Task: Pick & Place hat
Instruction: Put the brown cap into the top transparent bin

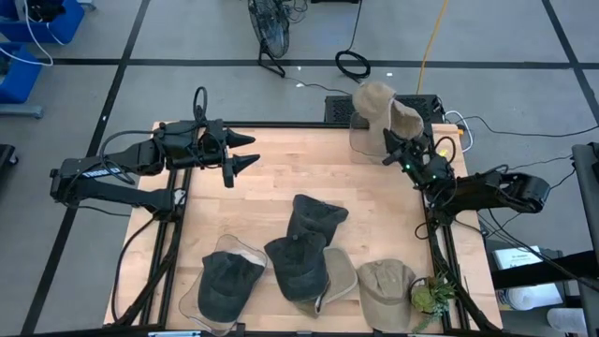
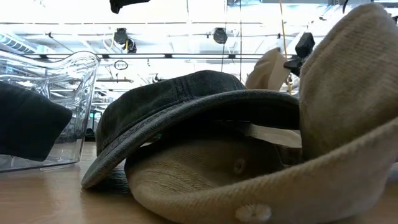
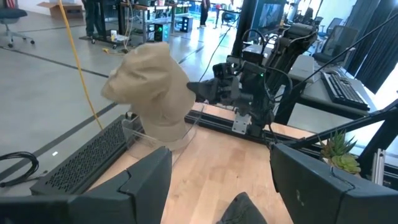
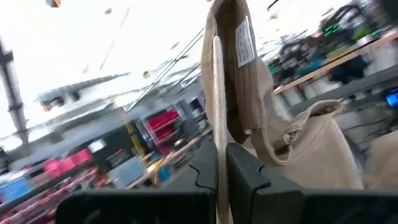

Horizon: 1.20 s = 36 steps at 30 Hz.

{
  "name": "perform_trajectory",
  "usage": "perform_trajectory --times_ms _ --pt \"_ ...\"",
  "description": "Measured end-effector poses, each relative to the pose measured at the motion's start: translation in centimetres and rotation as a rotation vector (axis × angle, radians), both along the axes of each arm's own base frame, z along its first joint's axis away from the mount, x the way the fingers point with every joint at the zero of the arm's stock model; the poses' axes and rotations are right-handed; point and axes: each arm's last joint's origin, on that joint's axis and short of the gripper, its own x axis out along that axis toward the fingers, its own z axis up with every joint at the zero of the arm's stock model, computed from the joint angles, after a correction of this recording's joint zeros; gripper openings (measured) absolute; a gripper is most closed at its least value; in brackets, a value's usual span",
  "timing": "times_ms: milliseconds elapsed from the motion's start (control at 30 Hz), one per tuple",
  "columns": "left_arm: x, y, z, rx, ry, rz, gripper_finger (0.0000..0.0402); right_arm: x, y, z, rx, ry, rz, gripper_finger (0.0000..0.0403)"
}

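At the table's far right corner, a tan hat (image 1: 379,105) was pinched by the right gripper (image 1: 393,142), fingers pressed together on its edge, above a clear stand (image 1: 360,140). Left gripper (image 1: 245,152) was held spread, empty, over the far left.

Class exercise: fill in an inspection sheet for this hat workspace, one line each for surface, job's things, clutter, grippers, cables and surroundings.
Surface: wooden table, in a dark frame.
Job's things: tan hat at the far right corner, over a clear stand; five more hats near the front.
Clutter: small plant, front right corner.
Grippers: right gripper shut on the tan hat; left gripper open, empty.
Cables: black coil, yellow cable on the floor.
Surroundings: desks, monitors.
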Motion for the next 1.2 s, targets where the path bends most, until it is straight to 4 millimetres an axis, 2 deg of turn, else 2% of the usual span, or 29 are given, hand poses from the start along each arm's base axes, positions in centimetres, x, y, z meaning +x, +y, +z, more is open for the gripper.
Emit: perform_trajectory --times_ms 67,200,367,567,733,967,1100,1200 --pt "0.0 0.0 0.0 0.000 0.001 0.000 0.0271 0.6 0.1 0.2 0.006 0.004 0.069 0.0004" --pt "0.0 0.0 0.0 -0.001 0.004 0.000 0.0271 2.1 0.7 1.7 -0.012 -0.060 0.206 0.0004" --pt "0.0 0.0 -0.1 -0.001 0.006 0.000 0.0271 4.2 2.2 3.2 -0.035 -0.082 0.343 0.0004" --pt "0.0 0.0 -0.3 0.025 0.040 -0.005 0.0271 6.6 3.9 4.2 0.024 -0.027 0.471 0.0004" --pt "-0.1 0.0 -0.7 0.023 0.084 0.001 0.0271 8.5 6.1 3.9 0.116 0.105 0.529 0.0004" --pt "-0.2 0.2 -1.6 0.019 0.170 0.052 0.0271 8.7 7.9 5.1 0.027 0.076 0.497 0.0008" --pt "-0.1 0.1 -1.5 0.003 0.157 0.045 0.0271 8.4 8.3 6.1 -0.051 0.002 0.496 0.0007" --pt "0.7 0.3 -1.3 -0.021 0.107 0.035 0.0271 8.1 8.4 6.9 -0.104 -0.065 0.482 0.0007"
